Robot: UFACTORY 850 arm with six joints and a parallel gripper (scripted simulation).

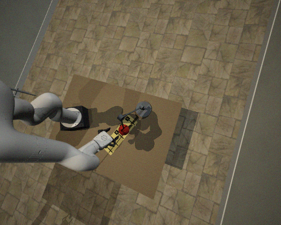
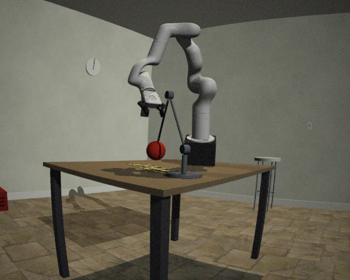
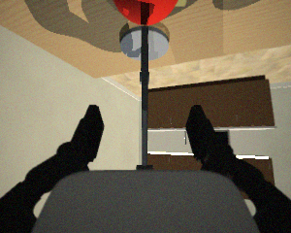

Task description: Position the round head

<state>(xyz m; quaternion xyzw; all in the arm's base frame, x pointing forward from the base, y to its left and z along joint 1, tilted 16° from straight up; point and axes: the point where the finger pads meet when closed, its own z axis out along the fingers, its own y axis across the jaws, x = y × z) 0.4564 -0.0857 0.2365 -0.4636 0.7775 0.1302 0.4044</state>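
Observation:
The lamp's red round head (image 1: 123,129) (image 2: 156,150) (image 3: 160,12) hangs clear of the bench, above the nearer half of the yellow strip (image 1: 122,138) (image 2: 151,167); the exact mark under it cannot be told. The elbow joint (image 1: 121,117) (image 2: 169,94) stands high, with the dark head rod (image 2: 162,125) sloping down from it. The round grey foot (image 1: 147,111) (image 2: 184,175) (image 3: 157,49) is on the bench. My gripper (image 1: 113,133) (image 2: 153,114) (image 3: 145,116) is open and empty, on the outer side of the rod, higher than the head. In the wrist view the rod shows between the spread fingers, farther off.
The arm's black base (image 1: 85,118) (image 2: 200,151) stands on the wooden bench (image 1: 140,174) (image 2: 133,182). The lamp's lower arm (image 2: 177,120) slopes from the foot's post up to the elbow, close beside my gripper. Shadows lie across the bench and part of the strip.

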